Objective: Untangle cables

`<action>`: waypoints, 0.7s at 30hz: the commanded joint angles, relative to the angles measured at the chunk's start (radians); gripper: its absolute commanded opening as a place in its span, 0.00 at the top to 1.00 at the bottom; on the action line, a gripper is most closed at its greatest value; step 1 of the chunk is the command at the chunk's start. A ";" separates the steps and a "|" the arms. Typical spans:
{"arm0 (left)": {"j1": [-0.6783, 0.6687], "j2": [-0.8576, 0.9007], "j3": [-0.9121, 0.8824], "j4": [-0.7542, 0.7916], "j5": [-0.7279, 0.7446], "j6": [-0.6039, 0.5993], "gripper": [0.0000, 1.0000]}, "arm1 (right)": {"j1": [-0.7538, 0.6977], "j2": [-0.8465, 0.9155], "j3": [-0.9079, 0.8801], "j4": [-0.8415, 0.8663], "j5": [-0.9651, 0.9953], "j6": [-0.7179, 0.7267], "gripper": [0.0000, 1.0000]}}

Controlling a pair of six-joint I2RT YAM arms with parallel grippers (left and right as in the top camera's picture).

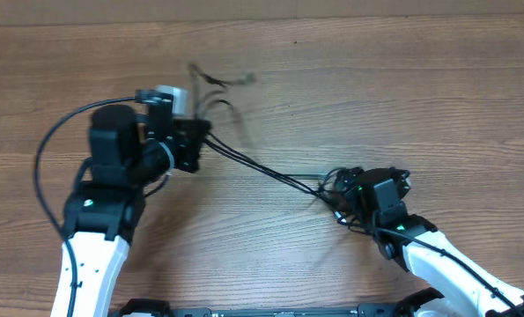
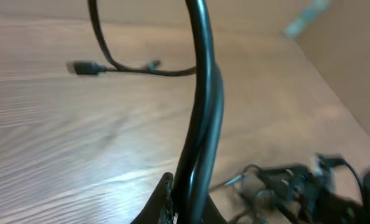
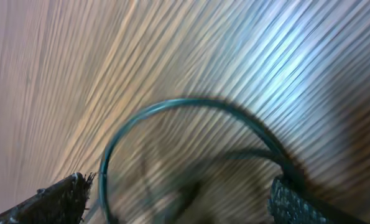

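Thin black cables stretch taut across the wooden table from my left gripper down to a tangled clump at my right gripper. My left gripper is shut on two strands of cable that rise in front of its camera. A loose end with a small plug lies beyond it, also seen blurred in the overhead view. In the right wrist view a cable loop arcs between my right gripper's wide-apart fingers, which are open over the clump.
The wooden tabletop stretches around both arms. A thick black arm cable loops at the left of the left arm. The right arm's white link runs to the bottom right corner.
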 commanded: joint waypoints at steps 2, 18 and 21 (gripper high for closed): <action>0.068 -0.019 0.027 -0.023 -0.076 -0.059 0.96 | -0.069 0.006 -0.002 -0.047 0.048 -0.075 0.08; 0.066 0.188 0.026 -0.109 -0.075 -0.162 0.53 | -0.116 -0.030 0.121 -0.192 -0.119 -0.314 0.00; 0.066 0.243 0.026 -0.114 -0.067 -0.173 0.30 | -0.116 -0.059 0.187 -0.263 -0.169 -0.382 0.00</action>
